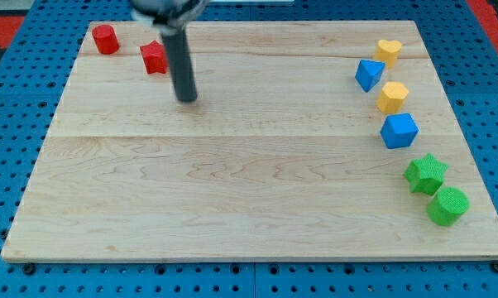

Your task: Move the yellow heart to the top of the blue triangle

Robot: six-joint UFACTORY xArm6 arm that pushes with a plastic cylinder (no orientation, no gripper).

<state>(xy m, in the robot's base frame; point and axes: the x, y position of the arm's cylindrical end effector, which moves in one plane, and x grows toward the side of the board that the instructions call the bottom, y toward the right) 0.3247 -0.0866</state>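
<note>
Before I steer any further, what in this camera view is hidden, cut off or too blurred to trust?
- Rod's upper part: blurred and cut off by the view's top edge.
- Red star-like block: its right edge is covered by the rod, so contact is unclear.
- My tip: motion-blurred, exact end uncertain.
- Yellow heart block and blue triangle block: gap or touching, unclear.

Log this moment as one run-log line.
my tip: right of red star | yellow heart: upper right of blue triangle, close | contact: none
</note>
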